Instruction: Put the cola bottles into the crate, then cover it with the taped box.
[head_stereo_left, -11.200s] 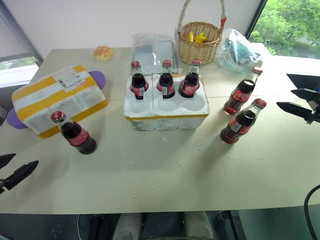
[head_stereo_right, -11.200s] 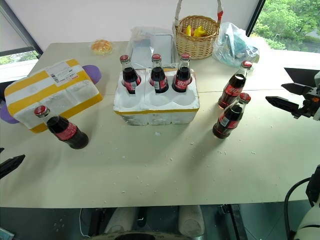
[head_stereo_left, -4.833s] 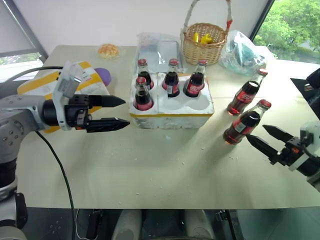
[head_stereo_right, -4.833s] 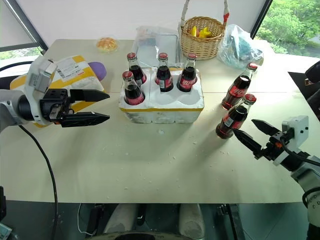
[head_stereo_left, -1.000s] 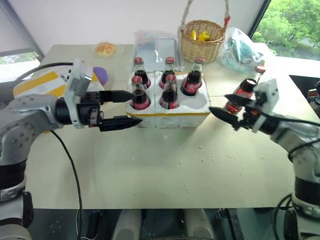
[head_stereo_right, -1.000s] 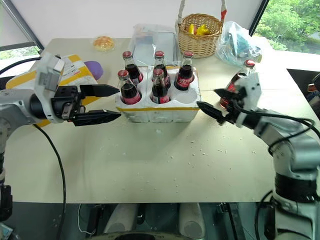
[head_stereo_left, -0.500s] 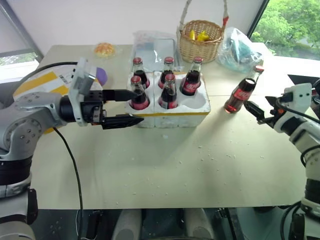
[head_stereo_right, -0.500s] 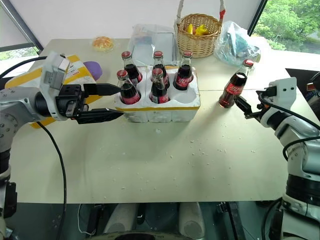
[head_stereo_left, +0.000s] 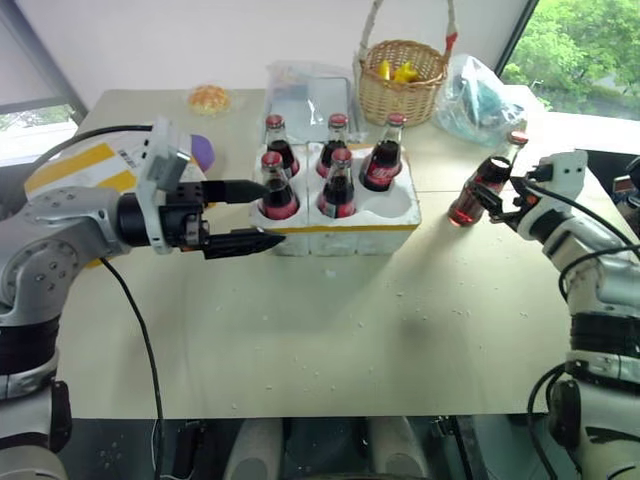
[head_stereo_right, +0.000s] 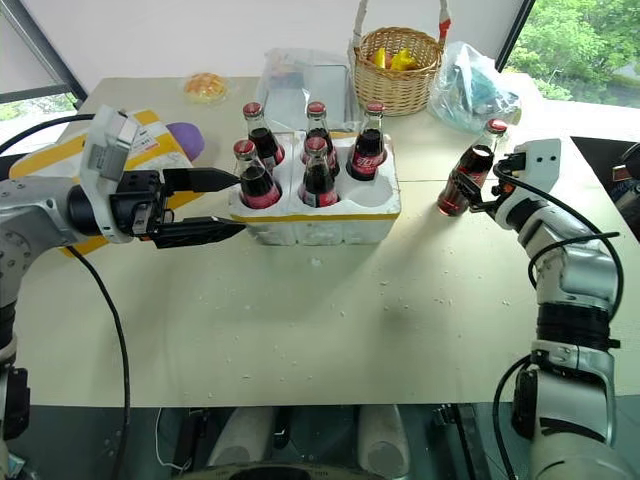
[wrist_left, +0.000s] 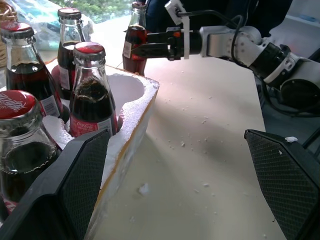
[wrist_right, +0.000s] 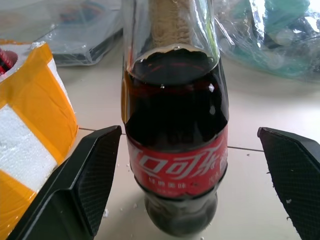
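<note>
Right wrist view puts the right gripper (wrist_right: 187, 175) spread around the loose cola bottle (wrist_right: 175, 150), probably not touching. Five bottles in the crate (head_stereo_left: 335, 225); left gripper (head_stereo_left: 250, 215) spread, empty.

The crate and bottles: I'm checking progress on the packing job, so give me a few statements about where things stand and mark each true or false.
1. Five cola bottles stand in the crate. True.
2. The last bottle still stands on the table, right of the crate. True.
3. The right hand is shut on that bottle. False: its fingers are open, one on each side of the bottle, not gripping it.
4. The taped box already covers the crate. False: it sits on the table, left of the crate.
5. The left hand holds a bottle. False: it is open and empty, beside the crate's left end.
</note>
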